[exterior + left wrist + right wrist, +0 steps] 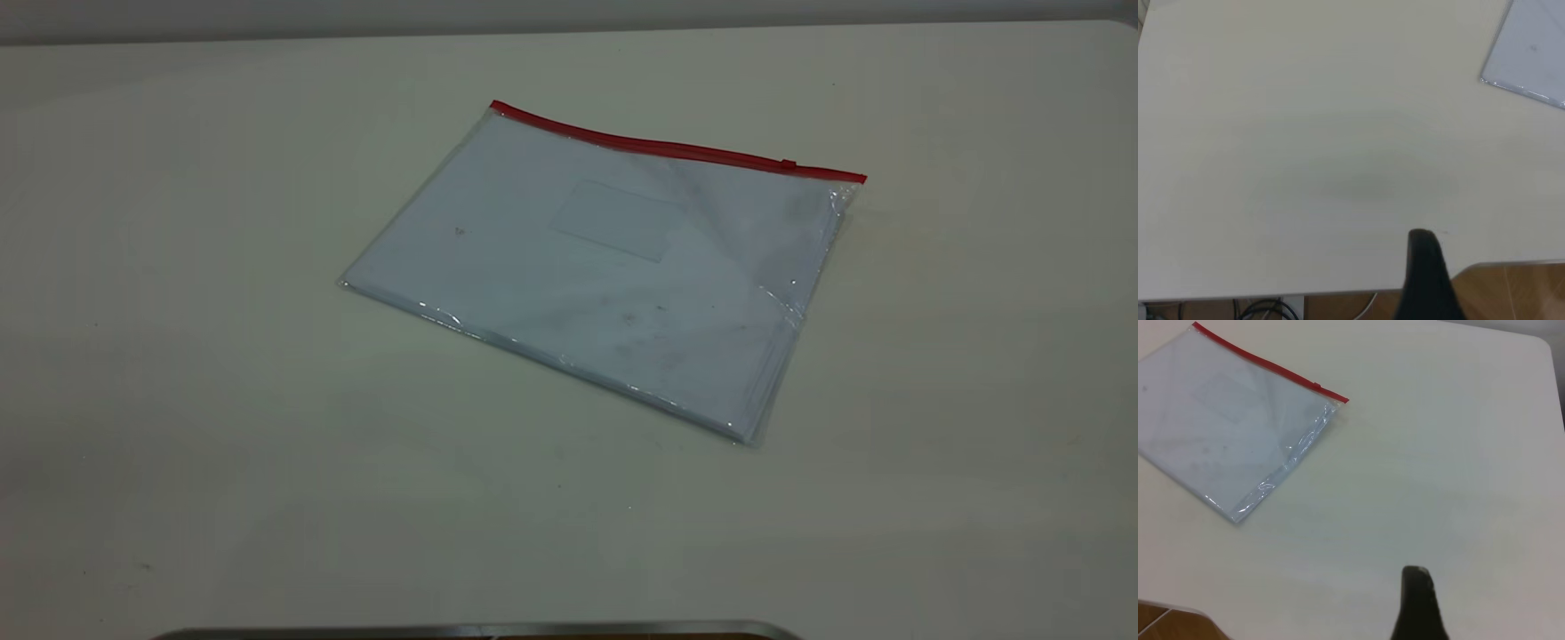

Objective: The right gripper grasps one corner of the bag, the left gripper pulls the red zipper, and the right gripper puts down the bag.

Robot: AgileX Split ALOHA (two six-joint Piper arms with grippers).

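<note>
Cream table (178, 356) bears the flat bag (605, 276), red zipper (676, 148) shut.

The bag (1231, 427) lies flat on the table (1438, 453), well apart from the right hand (1418, 603).

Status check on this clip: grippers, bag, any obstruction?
Left gripper and right gripper both off the bag, over bare table. Bag flat, red zipper untouched. Nothing in the way.

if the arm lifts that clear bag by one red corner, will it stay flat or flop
The bag will probably sag: its thin plastic wrinkles near the red zipper. The sheets inside may stiffen it somewhat. Its glossy film looks slippery, so it may slide on the table when pushed.
</note>
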